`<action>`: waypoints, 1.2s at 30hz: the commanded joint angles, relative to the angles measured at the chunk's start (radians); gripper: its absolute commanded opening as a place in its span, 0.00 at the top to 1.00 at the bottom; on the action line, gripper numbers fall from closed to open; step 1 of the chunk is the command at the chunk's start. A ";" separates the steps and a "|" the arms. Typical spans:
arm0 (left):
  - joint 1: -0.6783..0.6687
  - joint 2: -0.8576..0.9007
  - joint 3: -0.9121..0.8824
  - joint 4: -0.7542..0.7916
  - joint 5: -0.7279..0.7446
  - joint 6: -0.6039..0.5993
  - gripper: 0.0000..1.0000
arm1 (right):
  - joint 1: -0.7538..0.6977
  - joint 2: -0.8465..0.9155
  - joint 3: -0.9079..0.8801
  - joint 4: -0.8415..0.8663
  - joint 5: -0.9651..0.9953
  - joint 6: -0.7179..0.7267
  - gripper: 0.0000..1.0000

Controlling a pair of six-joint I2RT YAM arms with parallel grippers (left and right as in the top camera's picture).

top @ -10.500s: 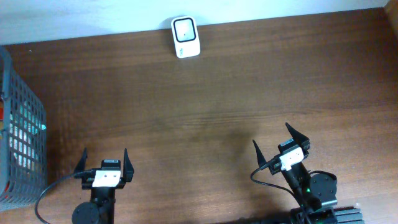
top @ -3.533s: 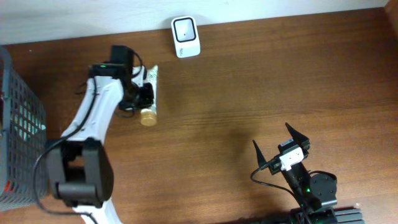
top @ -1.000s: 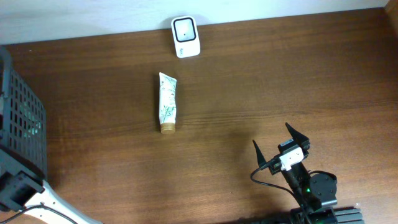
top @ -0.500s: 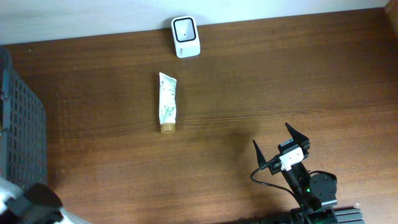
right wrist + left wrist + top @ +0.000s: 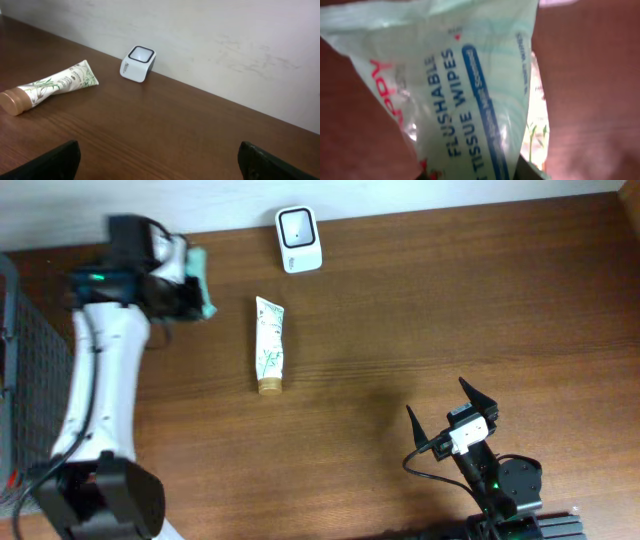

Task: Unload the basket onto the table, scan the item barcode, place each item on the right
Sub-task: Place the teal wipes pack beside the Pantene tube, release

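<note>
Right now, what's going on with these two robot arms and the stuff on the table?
The left pincer holds a pale green pack of flushable wipes above the table, a little left of the small white scanner by the wall. A tube with a gold cap lies flat in front of the scanner. The right pincer sits open at the near edge, holding nothing. A grey wire basket stands at the far left.

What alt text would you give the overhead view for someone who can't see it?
The left gripper holds a pale green wipes pack near the far side of a wooden table, left of a white scanner. A white tube with a brown cap lies nearer the robot than the scanner, and the right gripper sits open at the lower right.
</note>
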 commanded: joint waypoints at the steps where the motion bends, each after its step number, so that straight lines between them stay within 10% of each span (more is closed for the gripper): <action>1: -0.070 -0.004 -0.240 0.158 -0.011 -0.066 0.73 | -0.003 -0.006 -0.008 -0.003 0.009 0.015 0.02; 12: -0.172 -0.003 -0.484 0.462 -0.005 -0.079 0.31 | -0.003 -0.006 -0.008 -0.003 0.009 0.015 0.02; 20: -0.088 -0.123 -0.178 0.321 -0.012 -0.041 0.12 | -0.003 -0.006 -0.008 -0.003 0.009 0.015 0.01; 25: 0.048 -0.305 0.074 0.179 -0.095 -0.041 0.04 | -0.003 -0.006 -0.008 -0.003 0.009 0.015 0.02; 30: 0.301 -0.459 0.086 0.101 -0.433 -0.084 0.04 | -0.003 -0.006 -0.008 -0.003 0.009 0.014 0.02; 36: 0.601 -0.391 0.029 0.070 -0.467 -0.143 0.00 | -0.003 -0.006 -0.008 -0.003 0.009 0.014 0.01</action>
